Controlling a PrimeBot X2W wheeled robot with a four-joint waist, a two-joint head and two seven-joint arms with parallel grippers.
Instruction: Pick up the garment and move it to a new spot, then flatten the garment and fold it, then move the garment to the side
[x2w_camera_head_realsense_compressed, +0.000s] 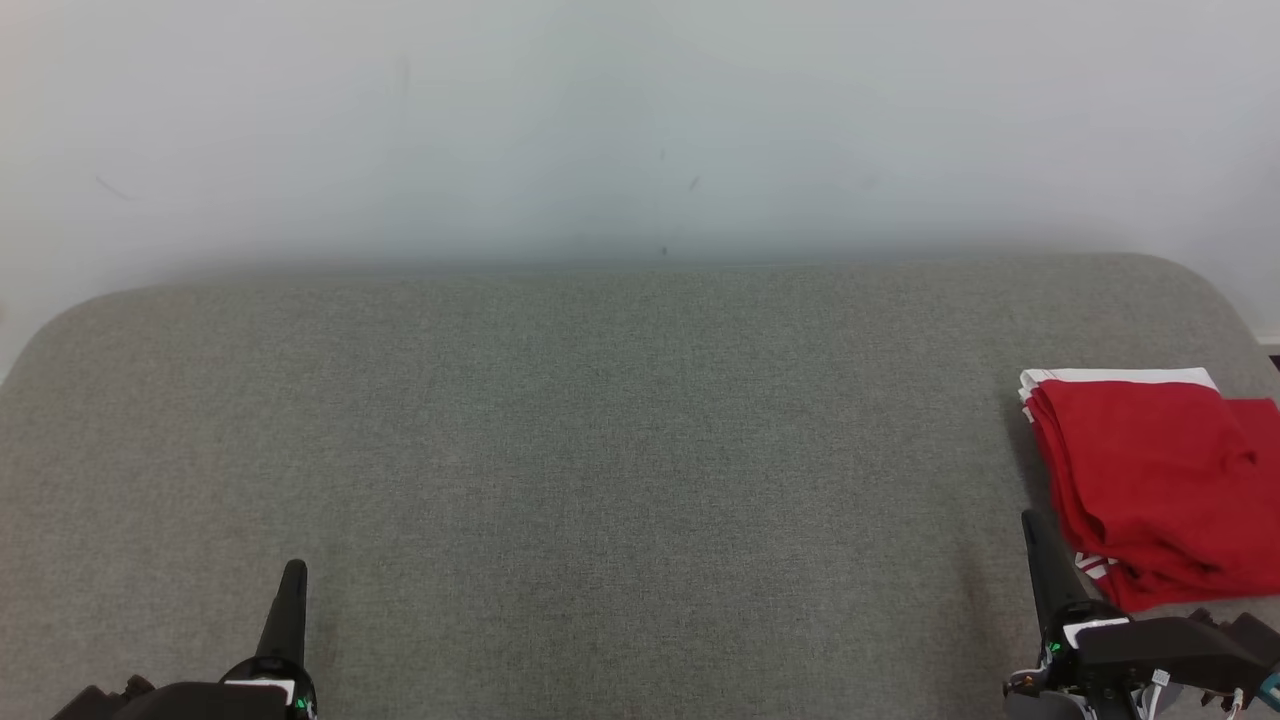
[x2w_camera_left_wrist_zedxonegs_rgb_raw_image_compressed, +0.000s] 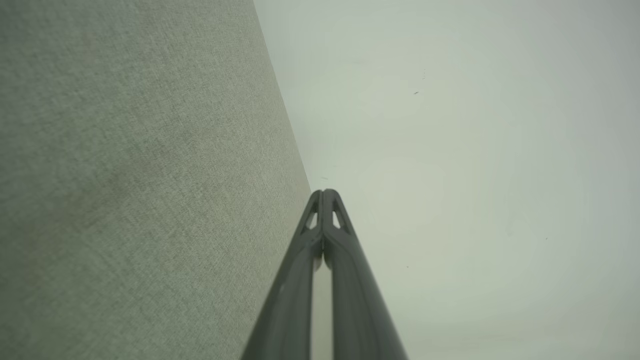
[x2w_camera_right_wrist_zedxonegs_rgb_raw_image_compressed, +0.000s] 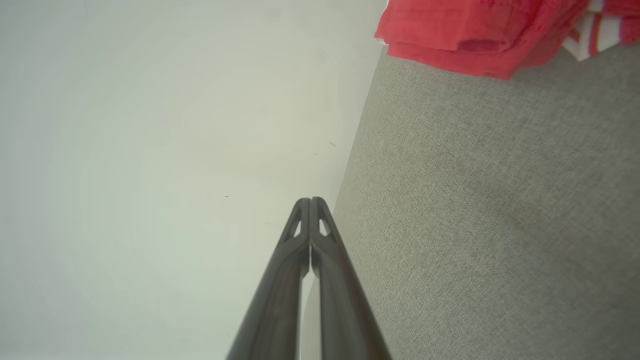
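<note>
Red and neatly folded, the garment (x2w_camera_head_realsense_compressed: 1150, 480) lies at the right side of the grey worktop (x2w_camera_head_realsense_compressed: 600, 450), set aside, we judge. Our left hand (x2w_camera_head_realsense_compressed: 294, 572) and right hand (x2w_camera_head_realsense_compressed: 1031, 522) rest closed and empty, work seemingly finished.

A grey fabric-covered table (x2w_camera_head_realsense_compressed: 600, 450) spreads ahead of the left tool (x2w_camera_head_realsense_compressed: 294, 570); beyond it, a pale wall (x2w_camera_head_realsense_compressed: 640, 120).

Bare test room, grey fabric-covered surface (x2w_camera_head_realsense_compressed: 600, 450), plain white wall (x2w_camera_head_realsense_compressed: 640, 120)
</note>
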